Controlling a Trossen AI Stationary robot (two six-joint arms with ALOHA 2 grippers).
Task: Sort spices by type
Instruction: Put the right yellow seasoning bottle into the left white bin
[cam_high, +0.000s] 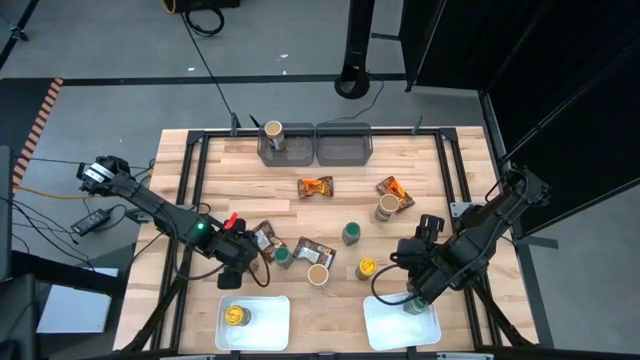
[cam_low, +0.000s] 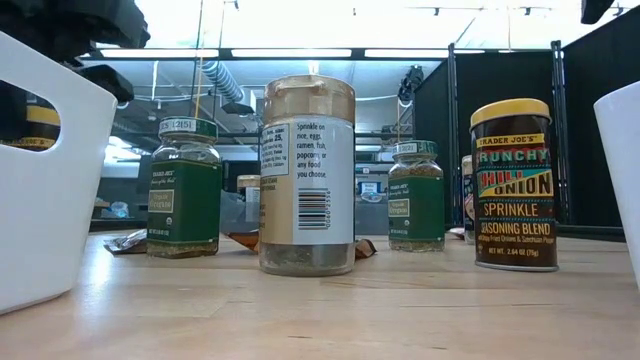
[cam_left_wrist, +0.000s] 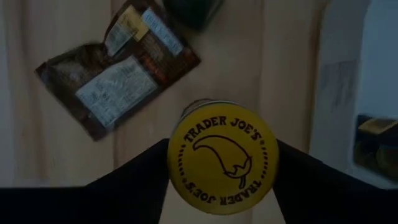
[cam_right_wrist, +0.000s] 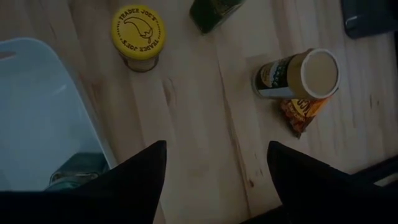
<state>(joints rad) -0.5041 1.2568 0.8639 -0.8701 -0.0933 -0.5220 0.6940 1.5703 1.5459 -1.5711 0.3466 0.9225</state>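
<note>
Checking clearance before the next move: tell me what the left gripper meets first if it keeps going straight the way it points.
The yellow-lidded jar: it stands between the left gripper's open fingers, directly below. Past it lies only the table.

We read "TRADER JOE'S CRUNCHY CHILI ONION SPRINKLE SEASONING BLEND" on the dark jar (cam_low: 514, 185); right of the tan-lidded jar (cam_low: 307, 175), whose label mentions "ramen, fish, popcorn". A yellow lid (cam_left_wrist: 222, 157) reads "TRADER JOE'S".

The left dark jointed arm reaches in from the bench's left edge, its claw (cam_high: 237, 273) low near the front edge, fingers (cam_left_wrist: 137, 180) spread either side of a yellow-lidded round jar (cam_left_wrist: 222, 157). The right dark arm angles in from the right edge, its claw (cam_high: 420, 298) high over the table, fingers (cam_right_wrist: 140, 177) parted.
</note>
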